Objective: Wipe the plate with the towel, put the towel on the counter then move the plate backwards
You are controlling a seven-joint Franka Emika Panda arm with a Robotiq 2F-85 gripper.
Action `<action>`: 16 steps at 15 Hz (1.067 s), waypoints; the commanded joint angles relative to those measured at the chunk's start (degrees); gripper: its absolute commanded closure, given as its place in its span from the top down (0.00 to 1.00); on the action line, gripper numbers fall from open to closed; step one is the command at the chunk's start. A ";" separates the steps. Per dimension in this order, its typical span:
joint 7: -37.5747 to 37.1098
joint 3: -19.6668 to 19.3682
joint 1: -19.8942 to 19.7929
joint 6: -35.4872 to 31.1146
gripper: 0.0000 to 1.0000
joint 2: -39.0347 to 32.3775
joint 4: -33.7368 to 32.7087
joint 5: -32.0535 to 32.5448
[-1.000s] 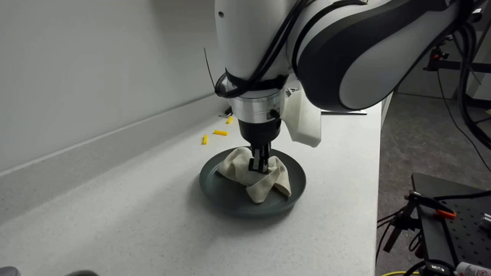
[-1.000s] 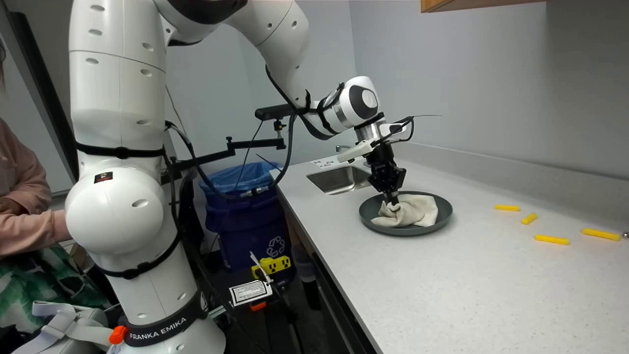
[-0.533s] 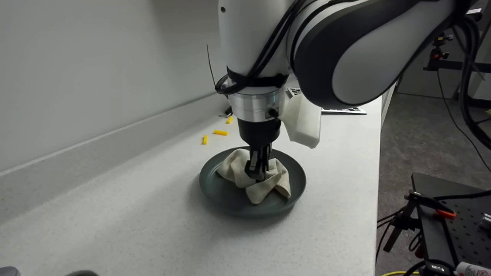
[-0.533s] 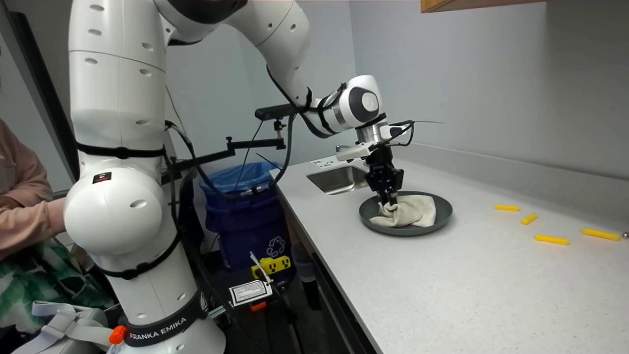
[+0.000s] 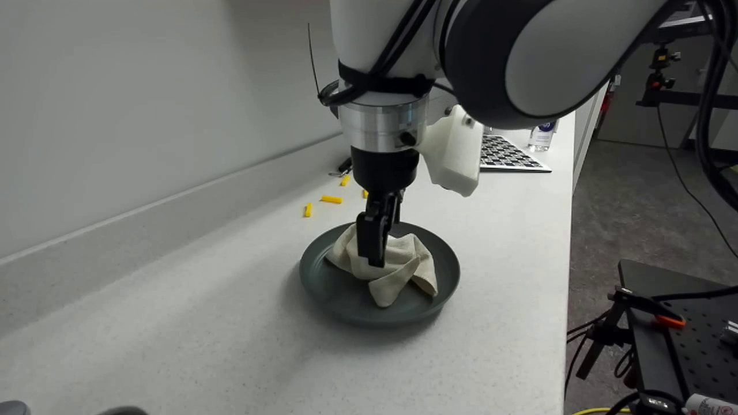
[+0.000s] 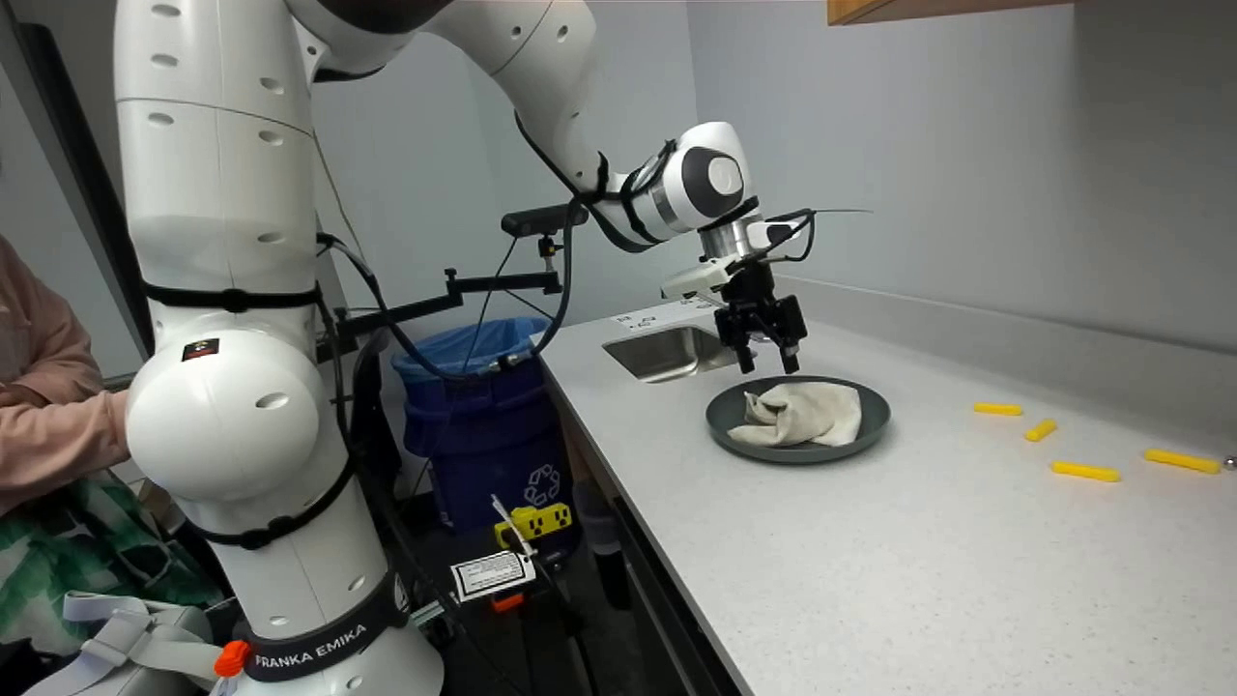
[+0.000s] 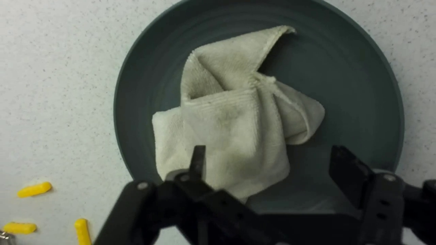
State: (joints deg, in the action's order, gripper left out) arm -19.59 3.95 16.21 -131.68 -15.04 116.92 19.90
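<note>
Wrist view: pincer (image 7: pixel 268 151) holding nothing, its fingers (image 7: pixel 197 161) spread wide above the towel (image 7: pixel 231 115), which lies crumpled inside the plate (image 7: pixel 357 88) on the table (image 7: pixel 61 102). Key relation: bulk of the towel sits ahead of the gap between the fingers and to the left as seen there; one finger overlaps towel, the opposite one bare plate. No clear long axis to the bundle; its lobes point several ways. In an exterior view the fingertips (image 6: pixel 790 362) hang above the towel, apparently clear of it. Judgement: if a regrasp is next, a shift leftward in the wrist view should centre the towel before closing; from the present alignment I would expect a lopsided catch. Towel not yet on the table itself; the plate's move backwards presumably follows that; whether wiping is complete, cannot tell. Change against the earlier exterior frames, half a second and one second back: there the fingertips were down at the towel and close together; now the pincer is higher and spread, with a visible gap beneath it. Towel remains in the plate, folds much the same; plate shows no obvious displacement.
</note>
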 commanded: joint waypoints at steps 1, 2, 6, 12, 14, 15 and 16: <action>1.88 0.50 -1.33 0.50 1.00 0.20 -1.19 -0.44; 1.67 0.34 -1.42 0.40 1.00 -0.24 -1.45 -0.20; 0.23 -1.03 -2.11 -0.65 1.00 -3.15 -1.99 1.14; 1.44 -1.62 -3.15 -1.91 1.00 -9.42 -5.29 -0.96; 1.87 -1.59 -3.22 -1.90 1.00 -11.35 -6.80 -1.79; 1.95 -1.41 -3.17 -1.74 0.90 -12.17 -7.54 -2.41; 2.21 -1.18 -3.15 -1.63 0.72 -12.78 -8.10 -2.97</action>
State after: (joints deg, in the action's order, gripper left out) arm -19.58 2.28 13.47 -133.25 -24.82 112.11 19.61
